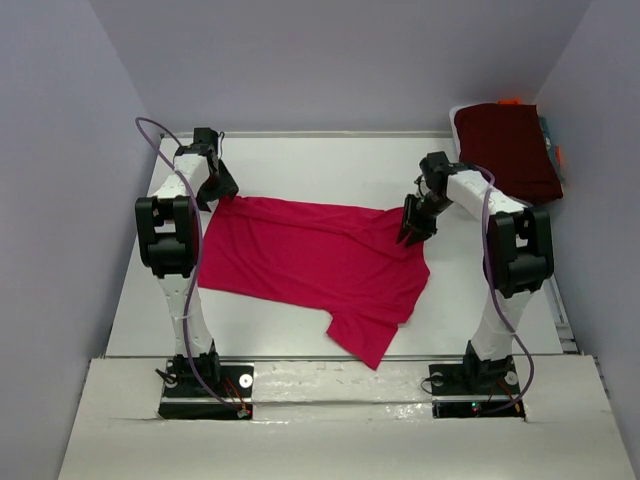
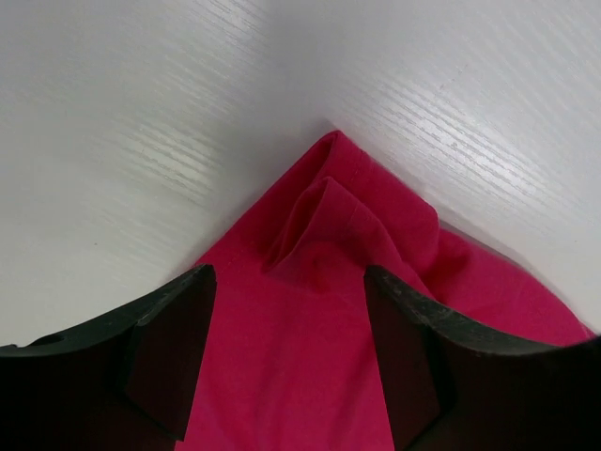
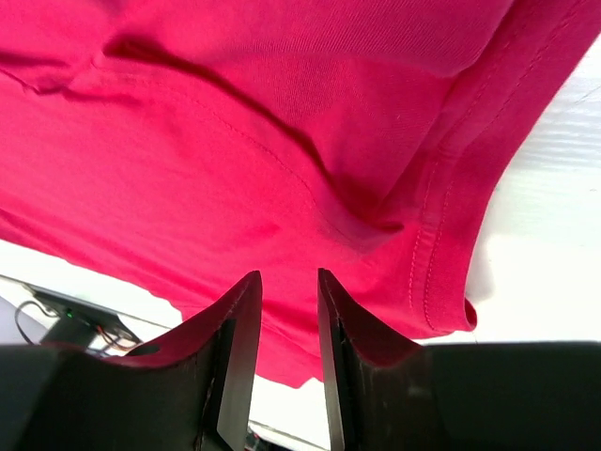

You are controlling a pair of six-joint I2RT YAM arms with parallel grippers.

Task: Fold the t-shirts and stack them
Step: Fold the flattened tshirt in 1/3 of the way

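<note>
From overhead I see the pink t-shirt (image 1: 310, 260) spread flat on the table (image 1: 330, 160), with the folded maroon t-shirt (image 1: 508, 150) at the far right corner. The left gripper (image 1: 222, 192) is at the pink shirt's far left corner, the right gripper (image 1: 412, 232) at its right edge. On the left wrist camera, the fingers (image 2: 169, 348) stand wide apart over a puckered corner, gripping nothing. On the right wrist camera, the fingers (image 3: 235, 357) are only narrowly parted above the hem, with nothing pinched.
</note>
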